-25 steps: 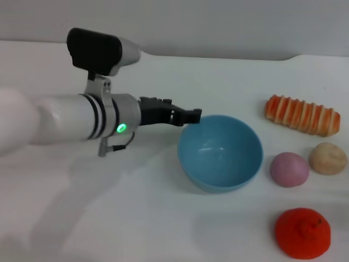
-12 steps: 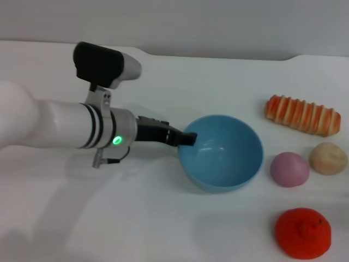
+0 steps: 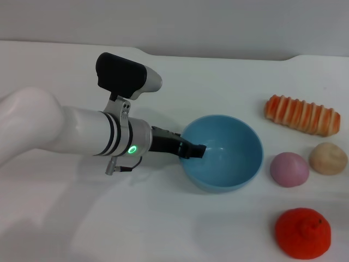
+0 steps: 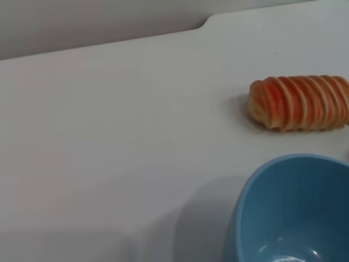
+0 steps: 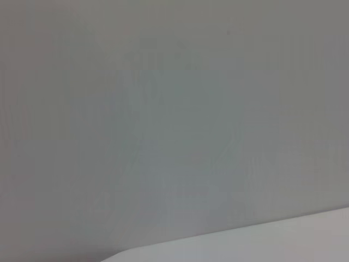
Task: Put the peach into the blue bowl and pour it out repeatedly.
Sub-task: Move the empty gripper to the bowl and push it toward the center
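Note:
The blue bowl (image 3: 240, 143) stands upright and empty on the white table, right of centre; it also shows in the left wrist view (image 4: 297, 210). The pink-mauve peach (image 3: 289, 169) lies on the table just right of the bowl, outside it. My left gripper (image 3: 194, 150) reaches in from the left, with its dark tip over the bowl's left rim and dipping inside. The right gripper is out of view; its wrist view shows only a grey wall and a strip of table.
A striped orange bread roll (image 3: 302, 114) lies at the back right and also shows in the left wrist view (image 4: 300, 102). A beige round lump (image 3: 328, 158) sits right of the peach. A bumpy orange-red fruit (image 3: 302, 233) sits at the front right.
My left gripper has moved from the bowl's back-left rim forward, down and to the right, so its tip now reaches over the left rim. The bowl and the fruits have not moved.

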Available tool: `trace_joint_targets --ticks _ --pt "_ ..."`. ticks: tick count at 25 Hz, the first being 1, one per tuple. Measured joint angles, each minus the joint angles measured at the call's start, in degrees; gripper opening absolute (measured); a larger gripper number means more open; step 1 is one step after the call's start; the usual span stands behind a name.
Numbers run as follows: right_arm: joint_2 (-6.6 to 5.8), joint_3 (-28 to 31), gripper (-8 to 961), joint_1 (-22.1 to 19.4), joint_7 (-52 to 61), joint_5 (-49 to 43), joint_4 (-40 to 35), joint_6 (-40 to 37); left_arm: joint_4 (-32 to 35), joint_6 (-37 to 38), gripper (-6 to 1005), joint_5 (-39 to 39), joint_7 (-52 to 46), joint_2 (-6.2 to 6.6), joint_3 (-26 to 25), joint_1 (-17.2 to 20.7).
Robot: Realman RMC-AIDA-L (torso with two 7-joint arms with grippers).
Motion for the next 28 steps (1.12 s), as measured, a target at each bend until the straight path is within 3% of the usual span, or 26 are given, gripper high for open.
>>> trace_joint_targets --ticks 4,10,17,25,28 --pt "0.0 0.0 683 0.03 -0.05 -0.02 -0.07 0.0 -0.54 0.07 676 -0.24 -0.02 0.03 0.08 -0.35" --pt "0.0 0.06 684 0.07 0.27 -0.04 -0.14 -0.25 -1.15 -0.03 436 -0.28 -0.01 0.05 0.66 -0.55" --pt "-0.32 -0.01 684 0.68 6.04 -2.63 -0.76 -0.56 -1.13 1.24 273 -0.84 -0.15 0.07 0.36 -1.69" --pt "-0.58 0.02 682 2.06 26.3 -17.31 -10.87 -0.36 -1.67 2.11 53 -0.27 -1.5 0.6 -1.05 -5.44" --pt "-0.55 0.0 682 3.48 38.07 -24.4 -18.14 -0.54 -2.0 5.64 13 5.27 -2.69 0.65 -8.04 -8.83"
